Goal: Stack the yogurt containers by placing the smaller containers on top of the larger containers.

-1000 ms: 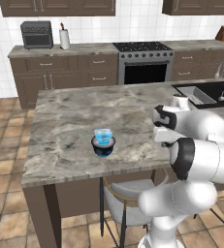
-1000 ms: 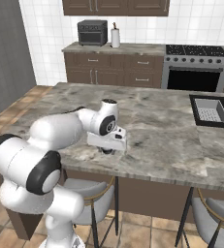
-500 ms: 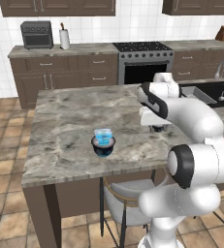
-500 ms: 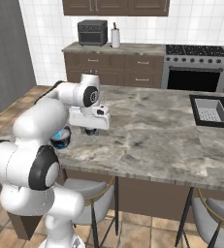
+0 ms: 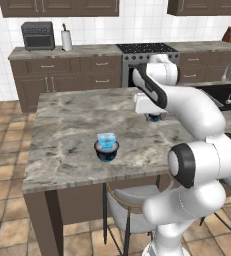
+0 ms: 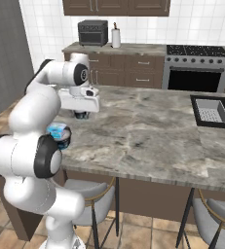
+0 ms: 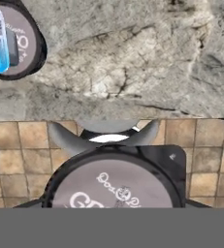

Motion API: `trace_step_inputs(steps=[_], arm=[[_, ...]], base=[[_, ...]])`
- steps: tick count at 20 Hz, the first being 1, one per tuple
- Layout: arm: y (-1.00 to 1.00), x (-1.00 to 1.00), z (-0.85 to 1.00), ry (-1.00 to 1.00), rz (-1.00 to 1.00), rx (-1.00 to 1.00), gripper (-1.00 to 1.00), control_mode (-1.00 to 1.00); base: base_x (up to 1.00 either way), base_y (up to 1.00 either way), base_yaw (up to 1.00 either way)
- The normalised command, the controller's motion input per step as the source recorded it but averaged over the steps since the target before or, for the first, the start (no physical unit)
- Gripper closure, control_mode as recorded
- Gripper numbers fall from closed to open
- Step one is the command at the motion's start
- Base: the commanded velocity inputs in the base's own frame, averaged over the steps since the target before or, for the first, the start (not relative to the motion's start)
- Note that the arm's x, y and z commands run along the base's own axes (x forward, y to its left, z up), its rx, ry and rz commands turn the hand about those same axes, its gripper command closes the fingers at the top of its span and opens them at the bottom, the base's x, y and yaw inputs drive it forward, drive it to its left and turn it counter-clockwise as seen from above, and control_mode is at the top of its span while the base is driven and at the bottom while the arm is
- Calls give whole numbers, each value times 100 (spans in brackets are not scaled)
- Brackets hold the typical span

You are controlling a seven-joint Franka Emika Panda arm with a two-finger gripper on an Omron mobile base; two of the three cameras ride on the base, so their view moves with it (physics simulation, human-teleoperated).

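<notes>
Since the earlier frame the gripper (image 5: 154, 116) has swung further over the island counter (image 5: 72, 130), partly closed around the tiny dark cup (image 7: 116, 186). Well apart, the light-blue cup (image 5: 106, 141) sits on the wide dark cup (image 5: 106, 150) near the counter's front edge.

My two base cameras look forward and down from behind the arm, left and right, sharing the marble worktop (image 5: 72, 130) and rear stove (image 6: 197, 51). My hand camera looks straight down, close over the worktop edge.
</notes>
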Motion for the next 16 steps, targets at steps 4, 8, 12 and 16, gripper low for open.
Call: trace_step_inputs(steps=[4, 8, 12, 16], arm=[[49, -3, 52, -14, 2, 0, 100, -100], [49, -3, 25, -10, 3, 0, 100, -100], [46, 0, 3, -4, 2, 0, 100, -100], [46, 0, 0, -6, 2, 0, 100, -100]], base=[[0, 0, 0], [0, 0, 0], [0, 0, 0], [0, 0, 0]])
